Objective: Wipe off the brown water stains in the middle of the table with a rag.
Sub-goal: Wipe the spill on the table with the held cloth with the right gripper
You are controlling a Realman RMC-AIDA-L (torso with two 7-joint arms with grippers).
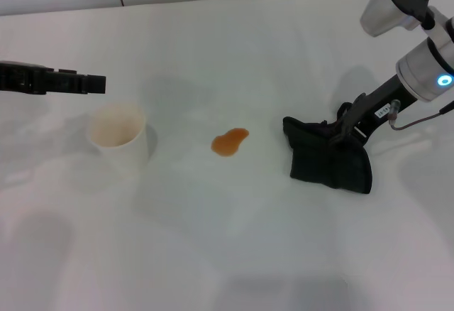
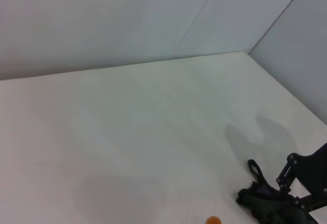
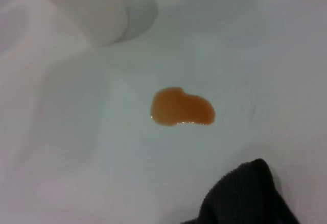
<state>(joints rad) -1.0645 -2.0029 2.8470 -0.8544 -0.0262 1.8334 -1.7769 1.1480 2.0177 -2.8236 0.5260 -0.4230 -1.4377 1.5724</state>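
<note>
The white desk (image 1: 234, 254) fills the head view, and everything on it sits in a loose row across the middle. Largest after it is the right arm, reaching in from two o'clock, its right tool (image 1: 345, 128) lowered onto the far edge of the rag (image 1: 330, 159), which lies crumpled on the desk at three o'clock of the spill and well apart from it. The tool is part open at a fold of the cloth, its tips dark against dark fabric, and has not yet closed on it. The white paper cup (image 1: 118, 135) stands upright at nine o'clock of the spill, clear of it. The left tool (image 1: 79, 82) hovers idle at about eleven o'clock of the cup, and whether it is wide or narrow cannot be told. Smallest is the brown water stain (image 1: 230, 141), one glossy orange-brown blotch at the centre, untouched; the right wrist view shows it wet, with a corner of the rag near. The step in hand looks like securing the rag; wiping has not begun. The next move calls for dragging the cloth toward nine o'clock, pressed flat over the blotch, stopping short of the cup.
</note>
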